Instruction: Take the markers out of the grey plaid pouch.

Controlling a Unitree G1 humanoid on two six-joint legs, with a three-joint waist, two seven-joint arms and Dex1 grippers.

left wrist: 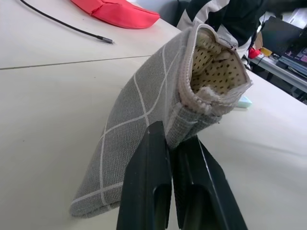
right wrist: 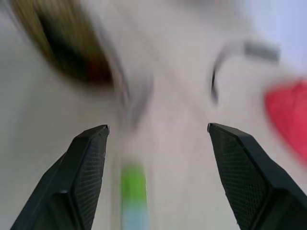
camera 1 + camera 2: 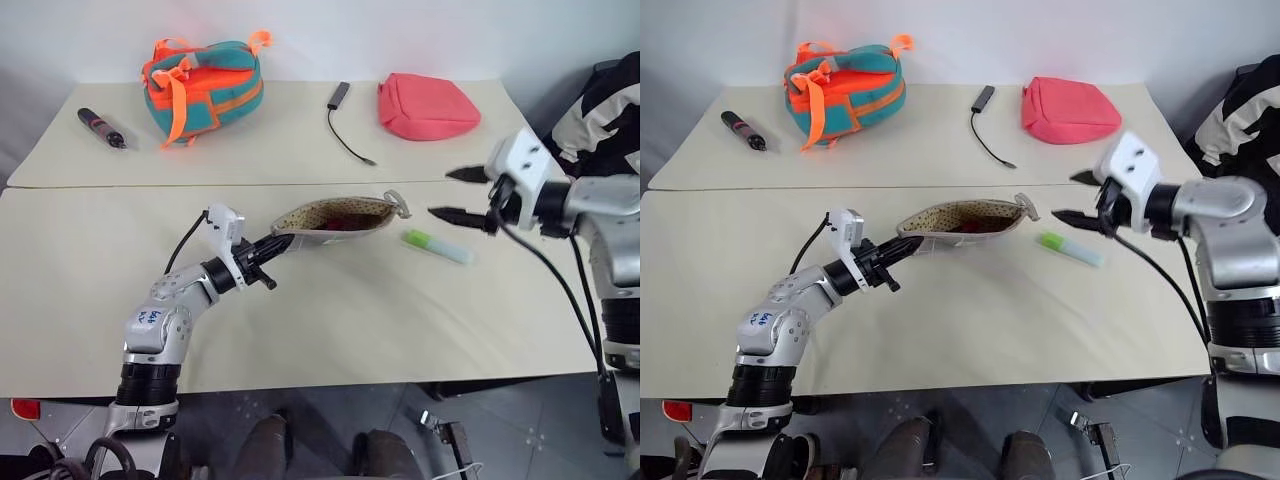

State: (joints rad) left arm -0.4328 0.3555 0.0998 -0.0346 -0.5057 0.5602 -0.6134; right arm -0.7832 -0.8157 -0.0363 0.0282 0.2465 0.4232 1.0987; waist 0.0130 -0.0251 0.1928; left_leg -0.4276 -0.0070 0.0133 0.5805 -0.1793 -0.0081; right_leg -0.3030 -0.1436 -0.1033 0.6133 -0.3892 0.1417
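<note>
The grey plaid pouch (image 3: 335, 218) is lifted off the table at mid-table, its mouth gaping and the beige dotted lining (image 1: 216, 72) showing. My left gripper (image 1: 170, 141) is shut on the pouch's near end. Something red (image 3: 341, 224) lies inside the pouch, mostly hidden. A bright green marker (image 3: 436, 246) rests on the table just right of the pouch's ring end. Above and to the right of that marker, my right gripper (image 3: 442, 193) hangs open and holds nothing; its wrist view looks down on the green marker (image 2: 133, 189).
On the far table half lie a black pen (image 3: 102, 128), a teal-and-orange bag (image 3: 205, 85), a black cable with adapter (image 3: 345, 125) and a pink pouch (image 3: 425, 107). A black-and-white jacket (image 3: 600, 110) lies at the right edge.
</note>
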